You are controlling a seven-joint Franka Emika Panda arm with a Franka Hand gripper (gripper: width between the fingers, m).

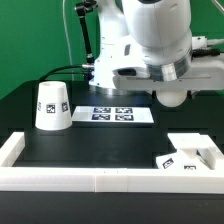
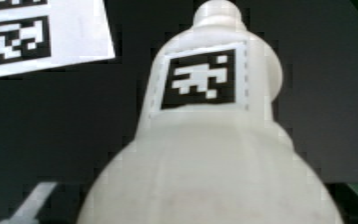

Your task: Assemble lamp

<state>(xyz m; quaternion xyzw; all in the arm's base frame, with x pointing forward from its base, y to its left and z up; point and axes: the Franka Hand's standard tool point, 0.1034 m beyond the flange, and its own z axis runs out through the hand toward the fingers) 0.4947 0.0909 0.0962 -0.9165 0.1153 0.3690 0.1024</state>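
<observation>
My gripper (image 1: 170, 88) is shut on the white bulb (image 1: 173, 97) and holds it above the black table, just past the marker board's end on the exterior view's right. In the wrist view the bulb (image 2: 202, 130) fills the frame, ball head near the camera, tagged stem pointing away, and a dark finger (image 2: 23, 206) shows on each side of the ball with the gripper (image 2: 197, 212) closed round it. The tapered shade (image 1: 52, 105) stands upright at the exterior view's left. The flat square base (image 1: 190, 152) lies at the front right corner.
The marker board (image 1: 118, 114) lies flat mid-table and also shows in the wrist view (image 2: 43, 35). A white raised border (image 1: 100, 179) runs along the table's front and up both sides. The arm's body fills the upper middle.
</observation>
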